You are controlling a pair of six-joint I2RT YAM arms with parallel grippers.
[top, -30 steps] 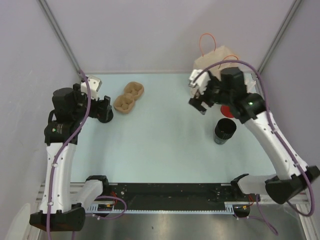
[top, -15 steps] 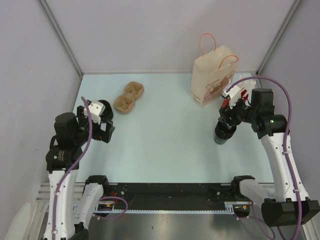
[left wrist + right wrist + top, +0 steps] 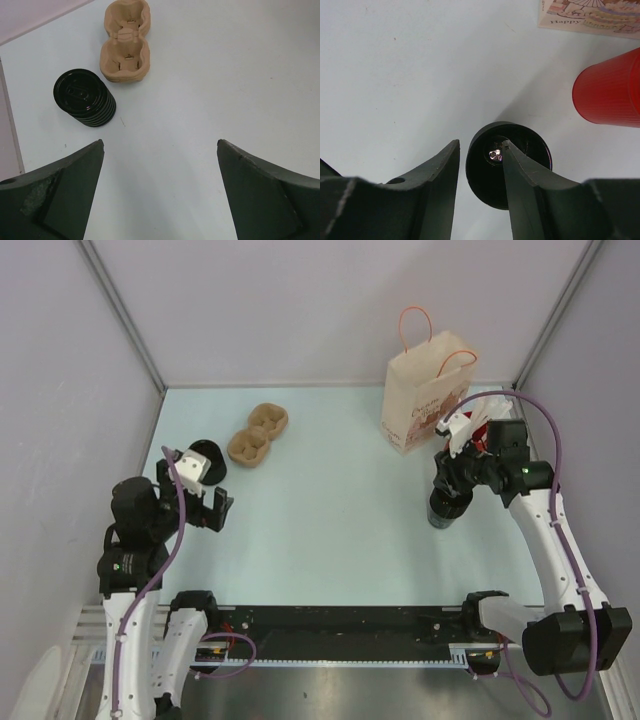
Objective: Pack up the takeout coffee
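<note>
A short stack of black cup lids stands at the far left of the table; in the top view it (image 3: pixel 214 454) is partly hidden behind my left wrist. My left gripper (image 3: pixel 160 142) hangs open over bare table, nearer than the lids, with nothing between its fingers. My right gripper (image 3: pixel 480 144) is down over a taller black open cup (image 3: pixel 530 145) on the right. Both fingers are above the cup's rim, with a thin gap still showing.
A tan pulp two-cup carrier (image 3: pixel 125 42) lies beyond the stack of lids. A printed paper bag (image 3: pixel 425 400) with orange handles stands at the back right. A red cup (image 3: pixel 610 92) stands between the bag and the tall black cup (image 3: pixel 448 510).
My right arm swung from beside the bag down over the tall black cup, and its jaws narrowed. My left arm pulled back toward the near edge, away from the stack of lids, staying open.
</note>
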